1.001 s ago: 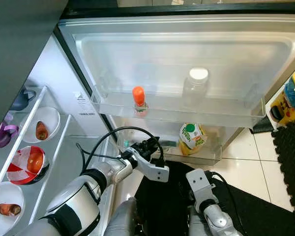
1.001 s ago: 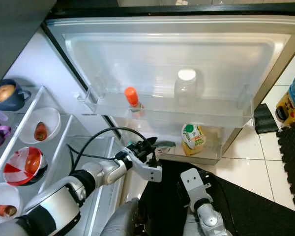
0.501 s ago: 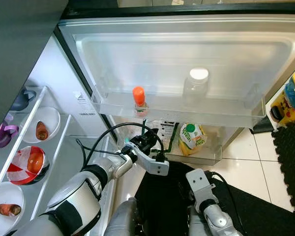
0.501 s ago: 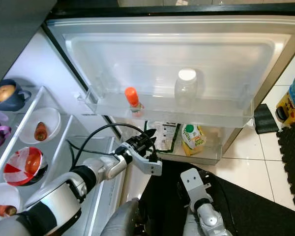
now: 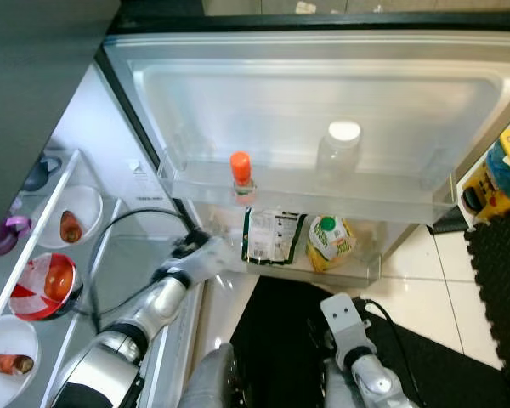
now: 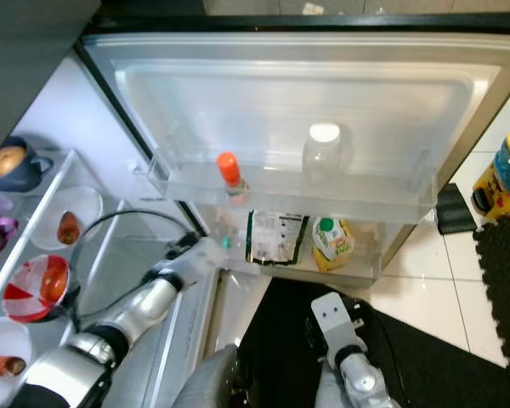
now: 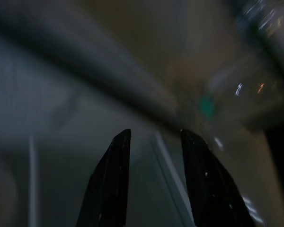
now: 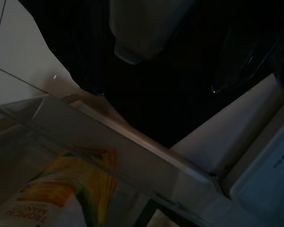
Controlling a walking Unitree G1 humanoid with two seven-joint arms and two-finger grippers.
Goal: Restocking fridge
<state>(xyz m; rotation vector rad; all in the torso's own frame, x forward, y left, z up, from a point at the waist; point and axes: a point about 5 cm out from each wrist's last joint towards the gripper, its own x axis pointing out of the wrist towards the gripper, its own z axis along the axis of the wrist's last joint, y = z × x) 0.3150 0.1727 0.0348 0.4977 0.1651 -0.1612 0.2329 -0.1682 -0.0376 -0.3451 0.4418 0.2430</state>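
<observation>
Jaws: your left gripper (image 7: 154, 177) stands parted, gripping nothing.
Packet: mostly white pouch with dark edges (image 5: 272, 237) upright in lower door shelf (image 5: 367, 274), beside juice carton (image 5: 327, 241).

Clear glossy plastic door shelf (image 5: 306, 189)

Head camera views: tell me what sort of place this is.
Most likely a home kitchen, at an open fridge. The fridge door holds an orange-capped bottle and a clear jar on its shelf, the fridge's inner shelves hold bowls of food, and the floor is tiled.
</observation>
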